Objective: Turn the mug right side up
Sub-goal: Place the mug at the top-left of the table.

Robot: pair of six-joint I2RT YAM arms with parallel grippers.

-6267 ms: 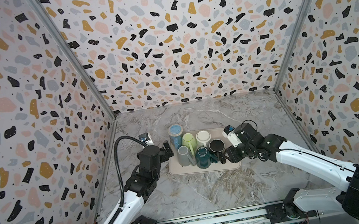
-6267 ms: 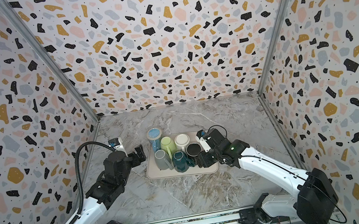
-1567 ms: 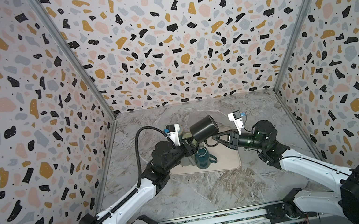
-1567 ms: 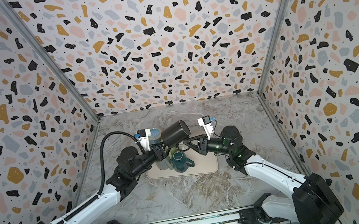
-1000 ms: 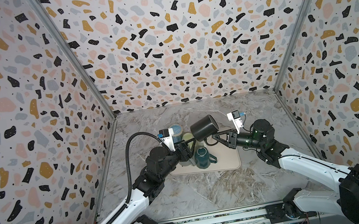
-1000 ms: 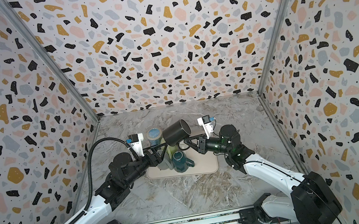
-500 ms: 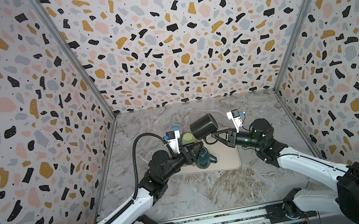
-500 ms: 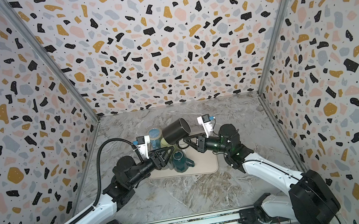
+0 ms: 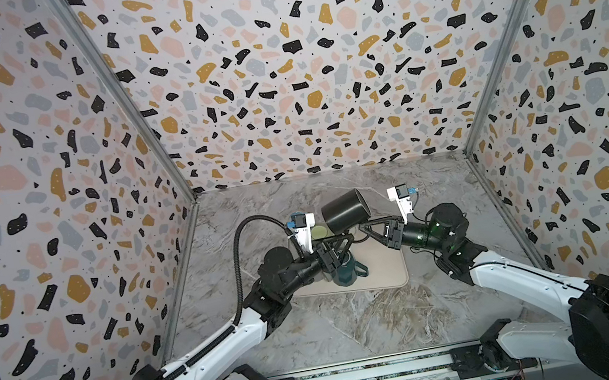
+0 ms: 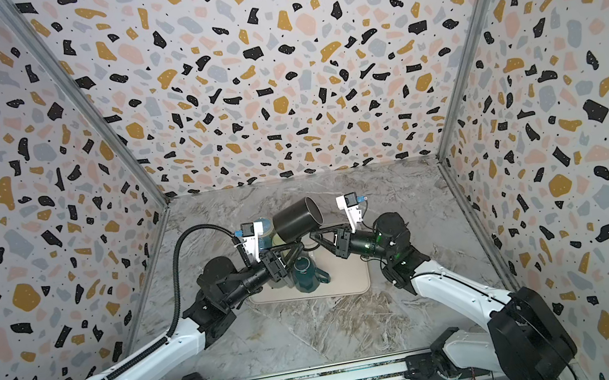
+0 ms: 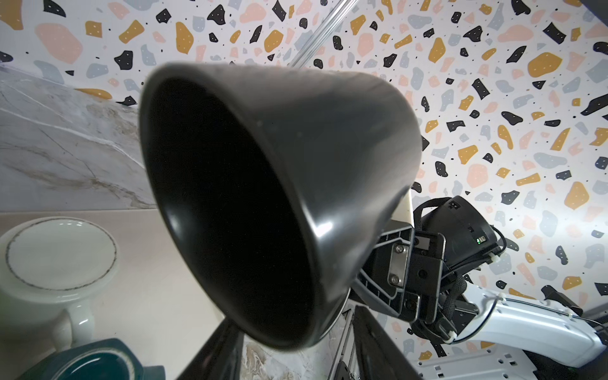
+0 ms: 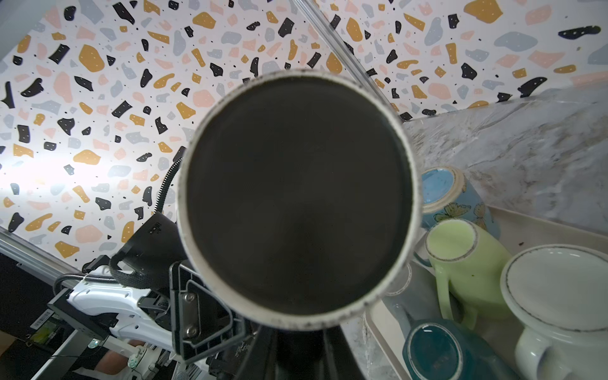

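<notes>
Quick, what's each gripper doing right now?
Left gripper: open, jaws apart near the rim of the black mug.
Right gripper: shut on the black mug, holding it in the air.

The right hand (image 10: 314,235) holds the black mug (image 10: 296,219) sideways in the air above the beige tray (image 10: 351,277).

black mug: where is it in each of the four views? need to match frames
Top view: black mug mid-frame, held in the air over the far side of the tray, tilted on its side.
Top view: black mug mid-frame, same pose.
Left wrist: black mug fills the centre, open mouth toward the camera.
Right wrist: black mug fills the centre, base toward the camera.
Shared landmark: teal mug.
</notes>
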